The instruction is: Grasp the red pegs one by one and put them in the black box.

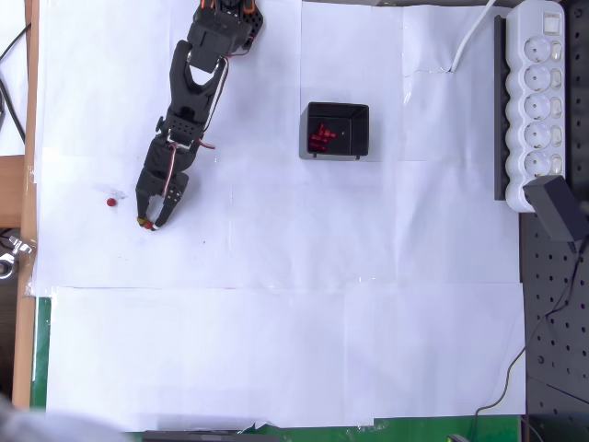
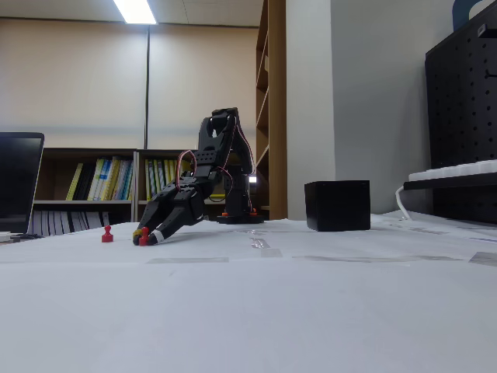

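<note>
My black gripper is down at the white paper on the left, its tips touching the table. A tiny red peg sits between the tips, which look closed on it; from above only a reddish dot shows there. A second red peg stands free on the paper a little left of the gripper. The black box sits right of the arm, well apart from the gripper, with several red pegs inside. In the fixed view the box shows as a black cube.
A white power strip with a black plug lies along the right edge, beside a black pegboard. The arm's base stands at the top. White paper sheets cover the table, with wide free room in front.
</note>
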You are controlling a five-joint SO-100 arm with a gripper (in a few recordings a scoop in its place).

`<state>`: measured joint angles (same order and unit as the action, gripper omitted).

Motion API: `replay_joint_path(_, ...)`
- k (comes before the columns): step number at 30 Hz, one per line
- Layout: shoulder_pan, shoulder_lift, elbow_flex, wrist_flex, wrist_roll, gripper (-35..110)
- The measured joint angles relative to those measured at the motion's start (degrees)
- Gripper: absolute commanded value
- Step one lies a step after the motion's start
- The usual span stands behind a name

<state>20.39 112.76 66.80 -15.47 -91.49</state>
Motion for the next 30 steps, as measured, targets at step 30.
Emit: replay_joint_path(30,-65.0,-33.9,37.4,109.9,-44.5,0)
